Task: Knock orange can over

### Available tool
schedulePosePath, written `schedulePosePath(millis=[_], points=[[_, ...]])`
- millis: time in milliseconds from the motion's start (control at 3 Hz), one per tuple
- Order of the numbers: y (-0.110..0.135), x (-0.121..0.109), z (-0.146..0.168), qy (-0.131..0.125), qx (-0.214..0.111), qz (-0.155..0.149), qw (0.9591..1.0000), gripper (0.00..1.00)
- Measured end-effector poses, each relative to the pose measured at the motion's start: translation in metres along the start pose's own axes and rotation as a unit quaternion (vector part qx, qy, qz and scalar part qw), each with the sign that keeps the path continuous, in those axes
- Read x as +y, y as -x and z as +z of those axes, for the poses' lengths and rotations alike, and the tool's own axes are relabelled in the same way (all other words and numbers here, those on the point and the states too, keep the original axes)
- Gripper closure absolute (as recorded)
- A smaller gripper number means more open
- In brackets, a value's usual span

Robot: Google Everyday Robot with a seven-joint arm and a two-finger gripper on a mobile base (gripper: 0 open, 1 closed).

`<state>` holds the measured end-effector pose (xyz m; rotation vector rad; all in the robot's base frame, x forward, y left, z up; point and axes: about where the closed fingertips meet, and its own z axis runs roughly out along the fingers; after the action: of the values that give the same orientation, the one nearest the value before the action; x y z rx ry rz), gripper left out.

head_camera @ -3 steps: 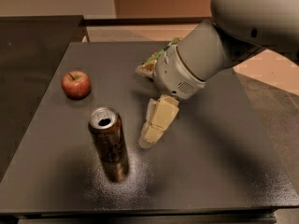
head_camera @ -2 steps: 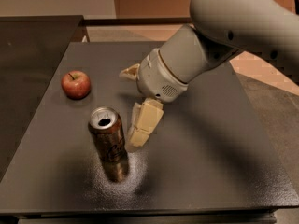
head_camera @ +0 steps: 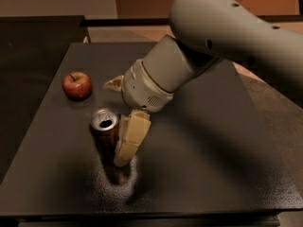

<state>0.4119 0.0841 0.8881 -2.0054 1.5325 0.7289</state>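
Dark matte surface (head_camera: 213,155), dim room, red apple (head_camera: 77,85) off at the back left. Orange can (head_camera: 105,138) stands upright near the front, with the pincer (head_camera: 126,145) right against its right side, looks like touching. The pincer's set wide open; nothing seems gripped. I'd push leftward high up near the rim so the can tips instead of sliding. No brand or writing readable on it.

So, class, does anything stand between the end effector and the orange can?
Nothing visible does. The end effector is close beside the orange can, on its right in the picture; the red apple lies apart, farther back on the left.
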Motion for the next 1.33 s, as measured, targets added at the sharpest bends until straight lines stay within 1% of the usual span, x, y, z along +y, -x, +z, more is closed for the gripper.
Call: schedulePosePath(millis=[333, 667, 1333], points=[[-0.002, 0.005, 0.005, 0.011, 0.001, -0.004, 0.9999, 0.18], [-0.002, 0.008, 0.001, 0.015, 0.002, -0.008, 0.9999, 0.42], [0.004, 0.007, -0.018, 0.007, -0.003, -0.011, 0.9999, 0.87]])
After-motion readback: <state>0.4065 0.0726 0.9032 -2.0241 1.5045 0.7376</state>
